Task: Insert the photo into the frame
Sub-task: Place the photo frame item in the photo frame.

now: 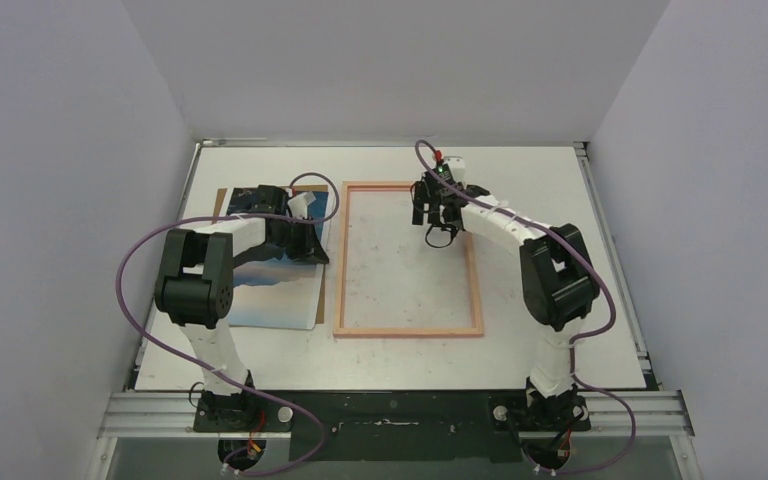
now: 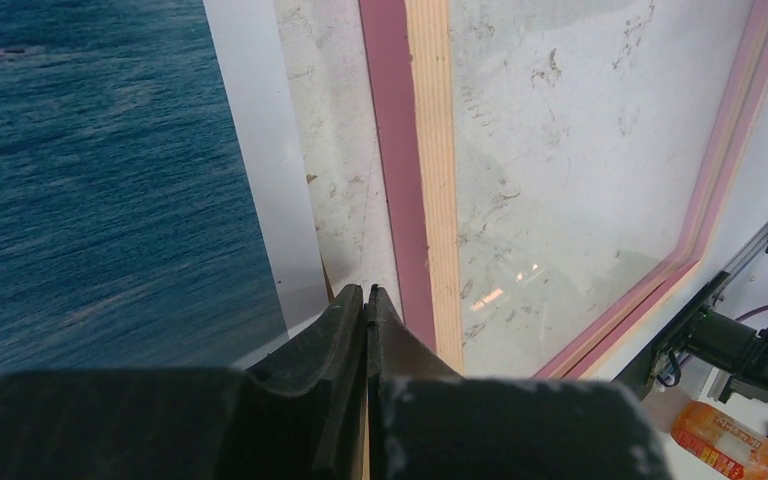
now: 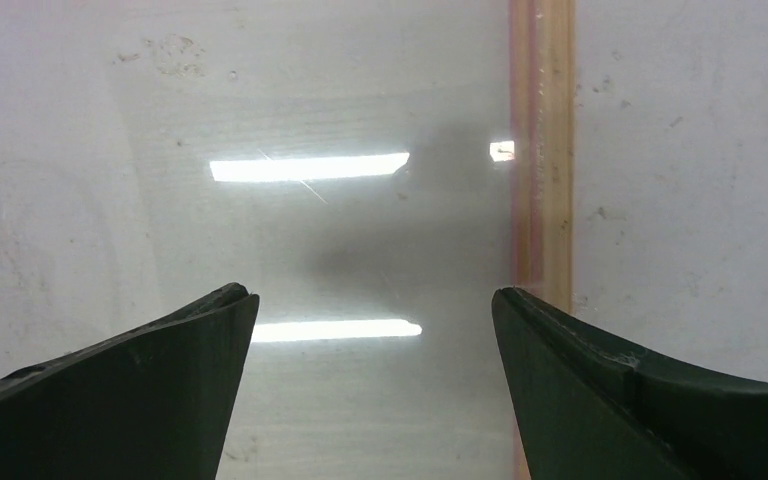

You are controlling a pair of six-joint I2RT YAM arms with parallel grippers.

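White table (image 1: 560, 200), frame (image 1: 408, 332), board (image 1: 219, 204) seemingly under photo (image 1: 275, 292)

One photo (image 1: 280, 295), one frame (image 1: 408, 332), one brown board (image 1: 219, 206), two arms (image 1: 200, 280) (image 1: 555, 275).

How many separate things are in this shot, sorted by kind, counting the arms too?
photo: 1
frame: 1
brown board, only its edges showing past the photo: 1
robot arms: 2, the left arm and the right arm
Total: 5
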